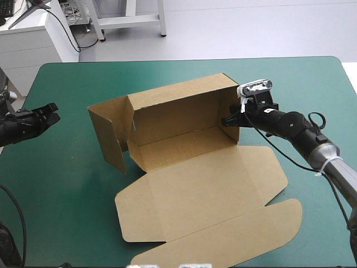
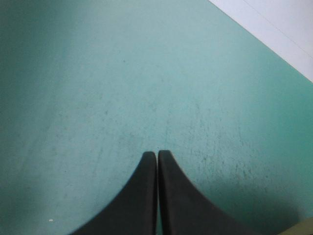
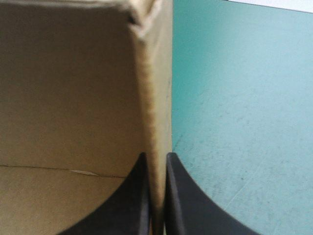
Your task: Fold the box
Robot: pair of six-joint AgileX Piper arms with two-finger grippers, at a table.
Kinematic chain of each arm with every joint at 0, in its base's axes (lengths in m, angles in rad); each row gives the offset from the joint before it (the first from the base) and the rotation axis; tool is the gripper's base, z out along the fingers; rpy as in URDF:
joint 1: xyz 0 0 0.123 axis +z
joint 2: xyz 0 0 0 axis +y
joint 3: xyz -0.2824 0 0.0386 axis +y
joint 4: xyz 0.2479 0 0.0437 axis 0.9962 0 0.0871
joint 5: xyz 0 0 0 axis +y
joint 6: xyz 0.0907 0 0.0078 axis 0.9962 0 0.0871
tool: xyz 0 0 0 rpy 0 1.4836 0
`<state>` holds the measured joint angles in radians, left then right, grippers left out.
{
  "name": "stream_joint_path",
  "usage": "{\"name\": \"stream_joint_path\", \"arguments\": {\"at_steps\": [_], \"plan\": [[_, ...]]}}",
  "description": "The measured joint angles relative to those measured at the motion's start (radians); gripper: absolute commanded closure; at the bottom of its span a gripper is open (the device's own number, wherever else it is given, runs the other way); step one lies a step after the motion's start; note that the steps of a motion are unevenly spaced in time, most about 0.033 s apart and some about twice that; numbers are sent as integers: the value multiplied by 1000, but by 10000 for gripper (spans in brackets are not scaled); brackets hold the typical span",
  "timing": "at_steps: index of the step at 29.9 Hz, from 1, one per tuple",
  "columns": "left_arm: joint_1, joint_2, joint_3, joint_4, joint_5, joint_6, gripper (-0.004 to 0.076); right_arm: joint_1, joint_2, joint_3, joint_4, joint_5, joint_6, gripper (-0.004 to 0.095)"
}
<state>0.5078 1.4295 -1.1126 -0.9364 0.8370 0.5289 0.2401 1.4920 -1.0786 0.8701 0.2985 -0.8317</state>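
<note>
The brown box (image 1: pixel 184 145) stands mid-table with its back wall and both end walls raised. Its lid (image 1: pixel 217 206) lies flat toward the near edge. My right gripper (image 1: pixel 230 120) is at the box's right end wall, shut on that wall. In the right wrist view the board edge (image 3: pixel 157 122) runs up between the black fingers (image 3: pixel 183 200), with the box's inside on one side and teal-green cover on the other. My left gripper (image 1: pixel 53 113) hovers at the table's left edge, apart from the box. Its fingers (image 2: pixel 137 196) are shut on nothing over bare cover.
The left end wall (image 1: pixel 109 137) of the box swings outward, loose. Bare teal-green cover (image 1: pixel 61 184) lies left of the box and beyond it toward the far edge (image 1: pixel 184 61). White furniture stands past the far left corner.
</note>
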Motion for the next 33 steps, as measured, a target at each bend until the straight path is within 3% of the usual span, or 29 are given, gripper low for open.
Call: {"name": "stream_joint_path", "arguments": {"at_steps": [2,5,9,11,21,33], "plan": [[0,1,28,-6,-21,0,732,-12,1,-46,-75,61,115,915],[0,1,53,-40,-39,-9,732,-30,1,-147,-298,203,346,915],[0,1,78,-87,-45,-9,733,-37,1,-309,-586,446,622,915],[0,1,89,-90,-51,-9,733,-38,1,-385,-655,567,695,915],[0,1,98,-104,-68,-9,733,-41,12,-488,-638,822,791,915],[0,1,98,-104,-84,-9,732,-41,149,-443,-634,899,826,915]]}}
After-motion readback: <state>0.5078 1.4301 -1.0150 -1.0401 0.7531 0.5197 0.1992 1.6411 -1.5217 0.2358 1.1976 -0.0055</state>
